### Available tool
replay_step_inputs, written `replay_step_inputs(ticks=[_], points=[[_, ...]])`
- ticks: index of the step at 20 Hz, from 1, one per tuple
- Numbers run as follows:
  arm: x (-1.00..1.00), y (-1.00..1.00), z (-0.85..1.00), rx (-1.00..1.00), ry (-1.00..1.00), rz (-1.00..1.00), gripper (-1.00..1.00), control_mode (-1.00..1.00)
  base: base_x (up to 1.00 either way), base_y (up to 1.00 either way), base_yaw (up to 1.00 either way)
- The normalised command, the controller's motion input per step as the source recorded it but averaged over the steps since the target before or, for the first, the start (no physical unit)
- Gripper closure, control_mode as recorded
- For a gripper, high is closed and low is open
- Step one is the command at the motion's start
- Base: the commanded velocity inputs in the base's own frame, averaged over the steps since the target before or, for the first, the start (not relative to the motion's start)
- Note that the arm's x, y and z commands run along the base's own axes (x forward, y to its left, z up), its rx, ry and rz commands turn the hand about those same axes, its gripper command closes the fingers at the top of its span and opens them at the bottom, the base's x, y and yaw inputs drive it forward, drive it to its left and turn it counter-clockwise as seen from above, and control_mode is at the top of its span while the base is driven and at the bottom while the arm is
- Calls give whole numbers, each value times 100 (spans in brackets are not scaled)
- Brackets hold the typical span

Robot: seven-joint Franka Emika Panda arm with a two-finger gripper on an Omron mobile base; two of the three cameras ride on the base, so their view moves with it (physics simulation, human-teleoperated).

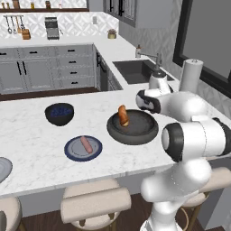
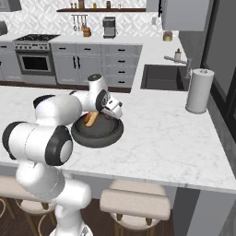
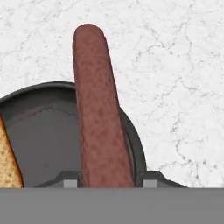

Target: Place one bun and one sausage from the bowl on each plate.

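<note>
My gripper [image 3: 109, 181] is shut on a long reddish-brown sausage [image 3: 98, 109], which sticks straight out between the two fingertips. Under it lies the wide dark bowl [image 3: 39, 131], also seen on the counter as the bowl [image 1: 140, 131] and the bowl [image 2: 99, 133]. A tan bun [image 3: 8, 162] lies in the bowl, left of the sausage; the bun [image 2: 91, 120] also shows beside my wrist. The blue-rimmed plate [image 1: 72, 153] carries another sausage [image 1: 86, 144]. The light grey plate [image 1: 2, 168] is cut off by the left edge.
A smaller black bowl [image 1: 59, 113] with a blue inside stands behind the blue-rimmed plate. A sink [image 2: 163, 76] and a paper towel roll [image 2: 199, 91] are at the back right. Padded stools [image 1: 94, 203] line the counter's front edge.
</note>
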Motion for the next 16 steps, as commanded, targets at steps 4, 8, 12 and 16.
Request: replay_step_inputs(ticks=[4,8,12,16], points=[[-100,-7,85,18,-9,-1,100,-100,0,0,0],[-100,17,21,1,-1,5,100,-100,0,0,0],[-50,23,-9,-1,-5,8,100,100,-50,39,13],[0,0,0,0,0,0,100,100,-100,92,27]])
